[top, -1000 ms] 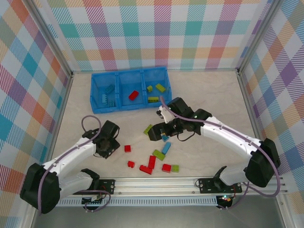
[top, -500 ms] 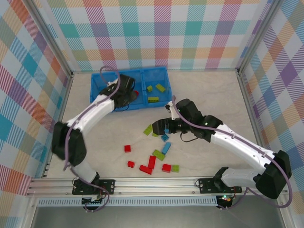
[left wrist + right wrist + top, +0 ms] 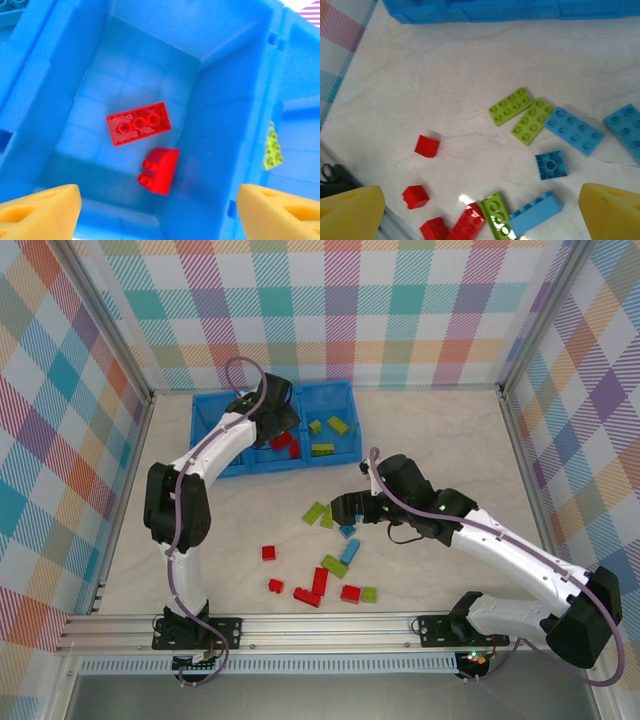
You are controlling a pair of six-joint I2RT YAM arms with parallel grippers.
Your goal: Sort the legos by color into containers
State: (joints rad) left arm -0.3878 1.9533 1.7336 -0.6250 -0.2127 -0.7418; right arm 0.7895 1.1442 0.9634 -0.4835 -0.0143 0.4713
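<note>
At upper left of the top view, the left gripper (image 3: 280, 425) hangs over the middle compartment of the blue tray (image 3: 212, 466), jaws apart and empty; two red bricks (image 3: 138, 123) lie inside. Right of centre, the right gripper (image 3: 345, 508) is wide open above loose bricks (image 3: 334, 565).

The left arm (image 3: 205, 460) rose from its base, folded at the elbow and stretched far forward, and the left gripper (image 3: 277, 424) pointed down at a slant with its yellow fingertips (image 3: 42, 210) spread wide, holding nothing. The right arm (image 3: 500, 545) reached forward and to the left, well above the table. The right gripper (image 3: 345, 508) faced down with its jaws wide apart and empty, its fingertips showing at the lower corners of the right wrist view.
</note>
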